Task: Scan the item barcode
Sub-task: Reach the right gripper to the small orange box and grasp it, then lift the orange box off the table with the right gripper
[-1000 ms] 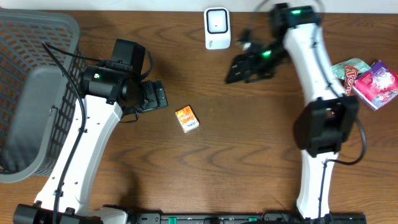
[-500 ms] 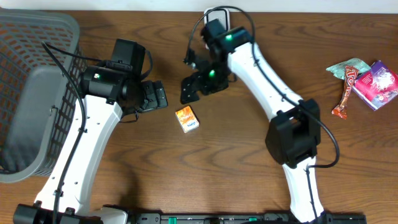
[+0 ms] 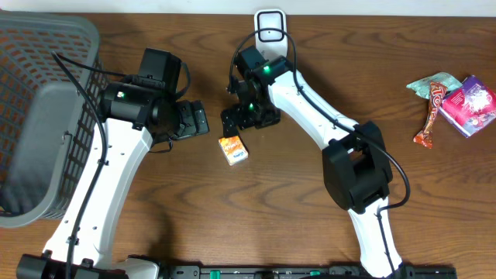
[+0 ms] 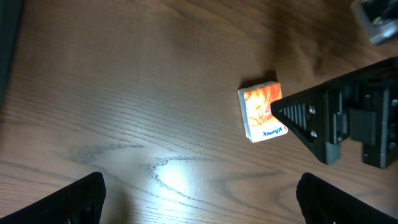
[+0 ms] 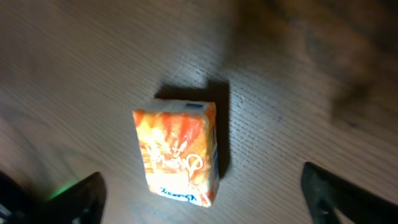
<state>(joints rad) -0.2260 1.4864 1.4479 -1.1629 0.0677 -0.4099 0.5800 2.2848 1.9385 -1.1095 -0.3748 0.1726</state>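
Grey plastic mesh basket (image 3: 46, 46) on brown wooden table (image 3: 294, 209), left edge. Far right: magenta foil pouch (image 3: 471, 105) just beside long red candy wrapper (image 3: 428, 120) (contact unclear).

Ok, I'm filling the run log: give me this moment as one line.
phase: pre-grasp | right gripper: open, over orange packet | left gripper: open, empty | orange packet: flat on table, unheld

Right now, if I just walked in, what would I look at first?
The small orange packet lying alone mid-table, with the right gripper hovering open close over it. Then the gray basket at the left edge and the colourful snack packets at the far right.
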